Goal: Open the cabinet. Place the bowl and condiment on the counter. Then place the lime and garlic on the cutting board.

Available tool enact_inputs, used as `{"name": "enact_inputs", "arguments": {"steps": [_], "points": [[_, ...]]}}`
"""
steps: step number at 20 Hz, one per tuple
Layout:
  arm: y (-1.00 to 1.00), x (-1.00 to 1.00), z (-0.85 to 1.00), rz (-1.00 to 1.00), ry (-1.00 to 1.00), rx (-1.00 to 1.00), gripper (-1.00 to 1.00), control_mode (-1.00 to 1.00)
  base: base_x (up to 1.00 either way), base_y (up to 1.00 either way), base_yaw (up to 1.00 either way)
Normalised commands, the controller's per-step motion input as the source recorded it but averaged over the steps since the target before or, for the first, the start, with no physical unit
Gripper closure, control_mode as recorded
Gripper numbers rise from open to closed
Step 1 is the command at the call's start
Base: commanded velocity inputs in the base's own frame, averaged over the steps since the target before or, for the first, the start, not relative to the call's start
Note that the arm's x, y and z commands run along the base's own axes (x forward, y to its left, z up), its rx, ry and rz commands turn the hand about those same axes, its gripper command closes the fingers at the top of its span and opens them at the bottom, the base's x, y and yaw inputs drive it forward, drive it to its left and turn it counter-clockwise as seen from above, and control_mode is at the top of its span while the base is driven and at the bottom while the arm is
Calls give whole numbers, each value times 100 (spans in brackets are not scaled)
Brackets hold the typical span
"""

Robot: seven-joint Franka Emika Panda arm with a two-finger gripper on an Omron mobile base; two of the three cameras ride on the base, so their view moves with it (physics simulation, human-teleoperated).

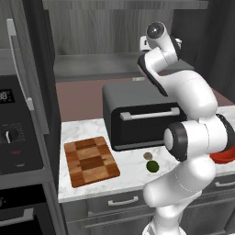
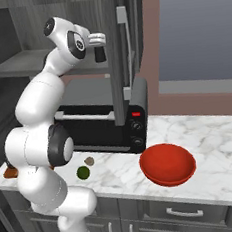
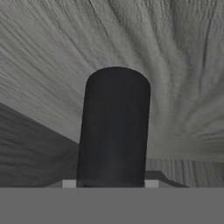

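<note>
With the bowl (image 2: 167, 164) already on the counter (image 2: 215, 133), the gripper (image 2: 100, 53) narrows around the condiment (image 3: 113, 127) at twelve o'clock inside the cabinet (image 2: 116, 57), next needing a lift-out.

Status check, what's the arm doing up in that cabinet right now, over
Gripper up in open cabinet, jaws around the condiment; firm grip unclear. Bowl already on counter. Nothing in the way.

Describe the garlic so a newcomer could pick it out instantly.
Find the black toaster oven on the white marble counter. Just in front of it two small round things lie side by side. The garlic is the beige-grey lump nearer the oven; the lime is dark green.
</note>
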Motion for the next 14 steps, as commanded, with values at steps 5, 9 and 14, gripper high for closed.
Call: {"name": "enact_inputs", "arguments": {"steps": [5,9,14], "points": [[0,0,1,0,0,0,100,-100,0,0,0],[0,-7,22,0,0,0,100,-100,0,0,0],[0,-17,30,1,0,1,100,-100,0,0,0]]}}
